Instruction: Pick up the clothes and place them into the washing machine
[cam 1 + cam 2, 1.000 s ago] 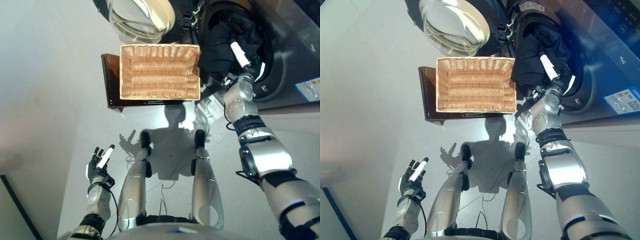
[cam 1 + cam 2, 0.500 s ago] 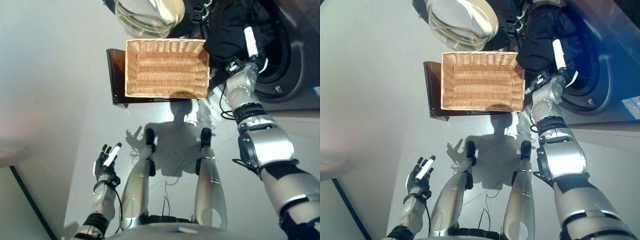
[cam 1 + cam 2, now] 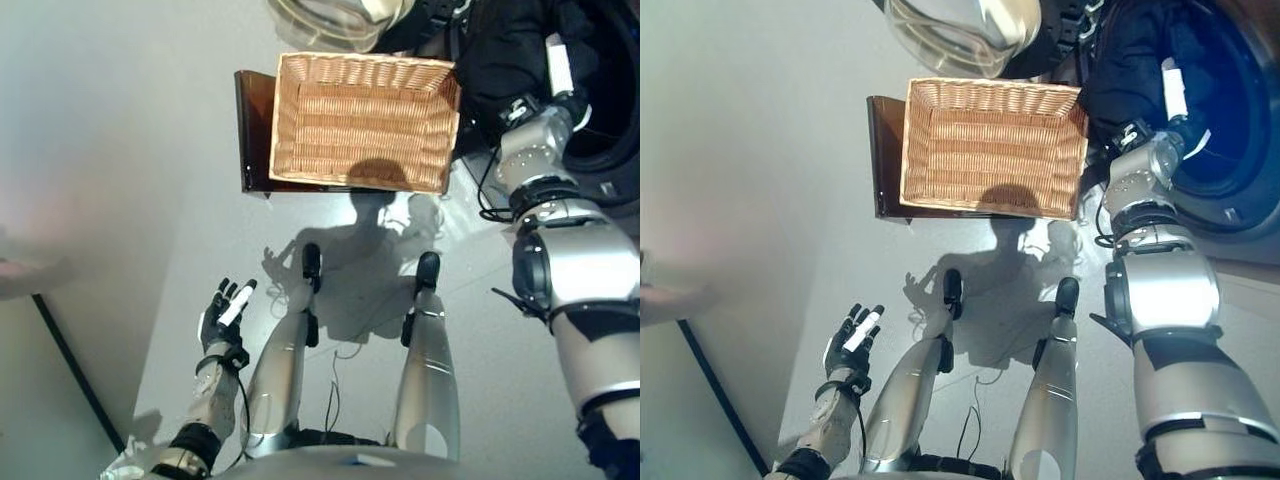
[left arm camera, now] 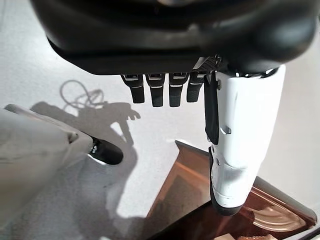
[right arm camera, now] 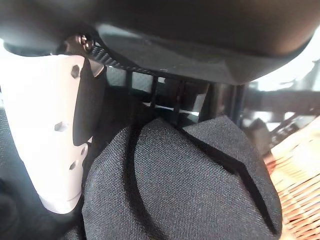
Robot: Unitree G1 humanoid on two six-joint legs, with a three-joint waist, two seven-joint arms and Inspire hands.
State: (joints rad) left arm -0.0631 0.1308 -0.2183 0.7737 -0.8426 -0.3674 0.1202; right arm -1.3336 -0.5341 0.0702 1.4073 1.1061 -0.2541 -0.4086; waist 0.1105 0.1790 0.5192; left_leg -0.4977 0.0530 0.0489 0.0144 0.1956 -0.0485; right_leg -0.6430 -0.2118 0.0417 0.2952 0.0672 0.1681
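Our right hand (image 3: pixel 1170 110) grips the soft, limp black clothes (image 5: pixel 175 185) bunched at the washing machine (image 3: pixel 1230 150) opening; left hand (image 3: pixel 852 338) hangs open.

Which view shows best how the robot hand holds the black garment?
The right wrist view: the right robot hand has fingers dug into a bunched fold of the black garment. Both eye views show the garment only as a dark mass at the washing machine opening. The left wrist view misses it.

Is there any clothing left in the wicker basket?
No, the wicker basket shows only its bare woven bottom; the black clothes sit at the washing machine opening.
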